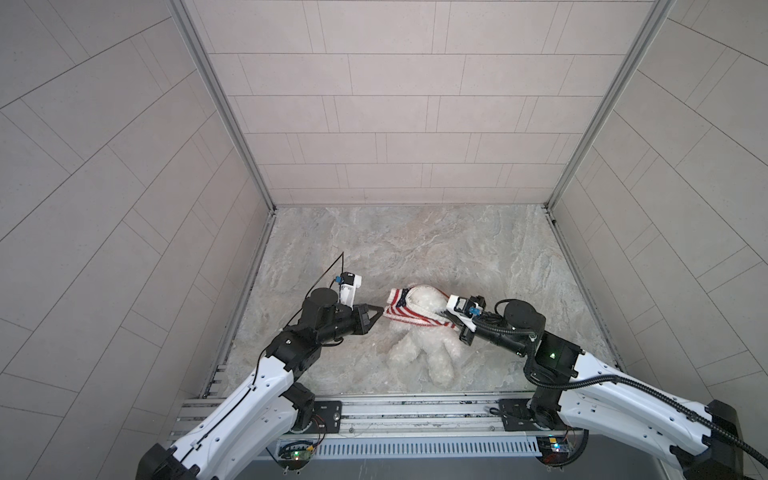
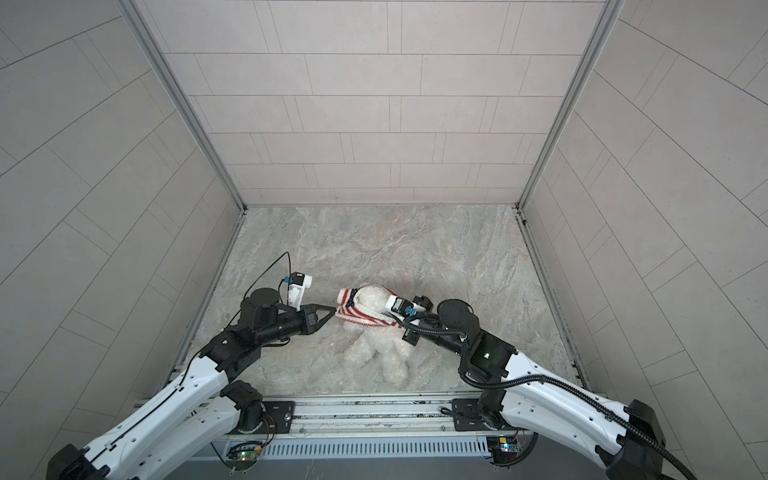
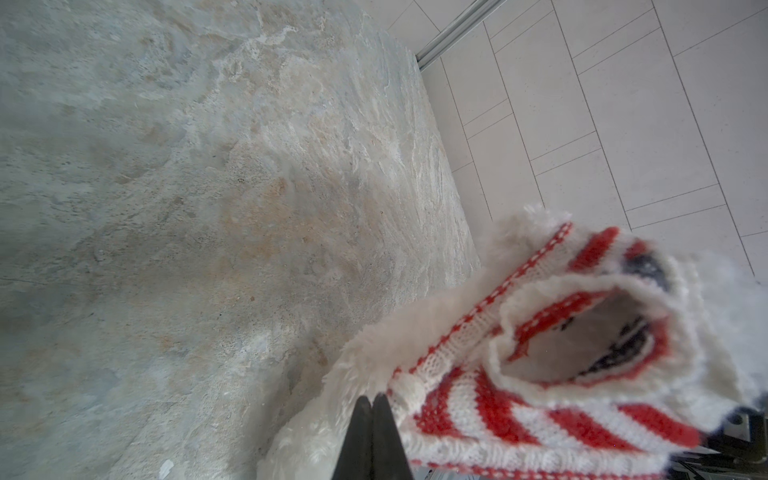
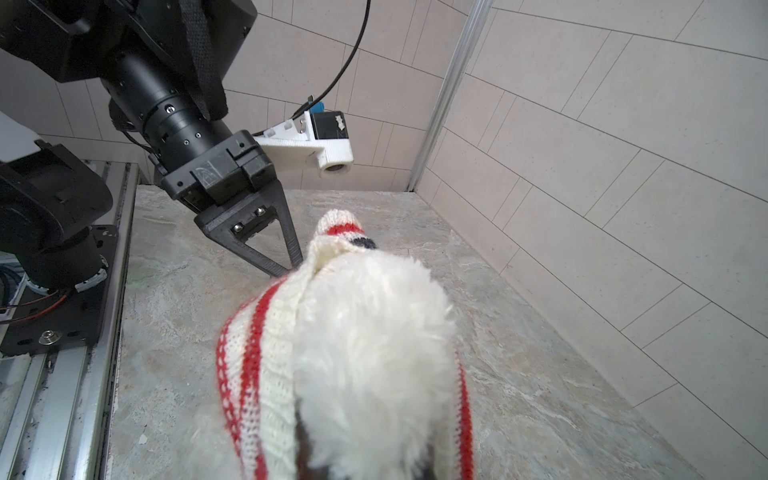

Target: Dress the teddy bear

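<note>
Red-and-white knit is what you see first: the sweater (image 1: 405, 313) is pulled over the upper end of the bear (image 1: 419, 353), which lies on the marble counter (image 1: 374, 249) near the front rail, between the two arms. Its legs point toward the rail and are bare. White fur bulges out through the knit at the far end in both top views.

Your left end effector (image 1: 380, 311) has its fingers (image 3: 372, 419) pressed together. The tips touch the left corner of the sweater, just beside a small white knit knob. You cannot tell from any view whether yarn is caught between them. In the left wrist view, an opening in the knit gapes toward the camera, with a dark navy patch beside it.

Your right end effector (image 1: 451, 324) sits at the sweater's right end, mostly hidden under its wrist camera mount. In the right wrist view, only dark bits of its fingers (image 4: 305, 440) show, buried in fur and knit. You cannot tell whether they are clamped on anything.
</note>
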`<move>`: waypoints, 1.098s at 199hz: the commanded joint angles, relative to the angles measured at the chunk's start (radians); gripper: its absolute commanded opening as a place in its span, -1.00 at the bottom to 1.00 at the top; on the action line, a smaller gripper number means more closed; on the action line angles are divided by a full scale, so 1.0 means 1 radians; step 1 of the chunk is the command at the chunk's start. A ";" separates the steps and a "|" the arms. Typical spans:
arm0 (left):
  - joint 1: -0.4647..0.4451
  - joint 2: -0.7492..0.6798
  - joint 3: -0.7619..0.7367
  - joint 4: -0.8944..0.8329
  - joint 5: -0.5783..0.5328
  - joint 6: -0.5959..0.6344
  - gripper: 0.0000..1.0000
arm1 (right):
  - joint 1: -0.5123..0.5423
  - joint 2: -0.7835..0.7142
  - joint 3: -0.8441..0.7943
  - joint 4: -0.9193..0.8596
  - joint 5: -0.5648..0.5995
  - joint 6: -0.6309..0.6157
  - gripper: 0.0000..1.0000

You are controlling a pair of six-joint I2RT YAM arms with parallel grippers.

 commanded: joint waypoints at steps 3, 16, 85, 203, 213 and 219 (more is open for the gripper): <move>0.016 0.002 -0.038 -0.050 -0.049 -0.003 -1.00 | -0.004 -0.063 0.014 0.161 0.065 0.010 -1.00; 0.018 -0.005 -0.041 -0.055 -0.048 -0.002 -1.00 | -0.004 -0.076 0.004 0.171 0.097 0.015 -1.00; 0.025 -0.022 -0.081 0.032 -0.014 -0.030 -1.00 | -0.004 -0.131 -0.046 0.244 0.042 0.028 -1.00; -0.039 0.072 0.017 0.136 -0.041 -0.029 -1.00 | 0.063 -0.019 0.075 -0.004 -0.171 -0.127 -1.00; -0.025 0.095 0.012 0.117 -0.049 -0.029 -1.00 | 0.063 -0.031 0.069 0.013 -0.170 -0.129 -1.00; -0.019 0.106 0.005 0.115 -0.048 -0.030 -1.00 | 0.063 -0.036 0.067 0.019 -0.167 -0.129 -1.00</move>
